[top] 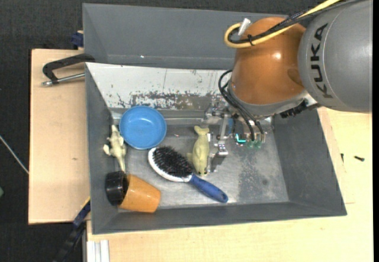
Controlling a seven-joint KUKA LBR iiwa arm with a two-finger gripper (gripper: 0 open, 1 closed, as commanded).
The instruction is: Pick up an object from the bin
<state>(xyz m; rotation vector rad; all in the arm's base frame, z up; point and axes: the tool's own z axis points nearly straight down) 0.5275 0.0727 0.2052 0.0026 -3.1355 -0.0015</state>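
Bin (177, 30) of grey metal, seen from above, with a handful of loose things on its floor. At the left wall lies a small cream toy figure (114, 147). On the near side of it, in the near-left corner, an orange cup (141, 194) with a black rim is tipped on its side, mouth to the left. Just right of the figure sits a blue bowl (143, 127), upright, toward the far wall. A white hairbrush (176, 166) with black bristles and a blue handle lies slantwise across the near middle, head to the left, handle running toward the near right. By the right edge of the brush head, a pale yellow fish-like toy (201, 149) lies in the middle of the bin, its length running far to near. The jaws hang low over the floor just beside that toy, on its right. Whether they are open or shut, and whether they touch it, cannot be told. Above them bulges the orange cover (266, 65) of the wrist, with the grey arm (337, 42) reaching in from the right.
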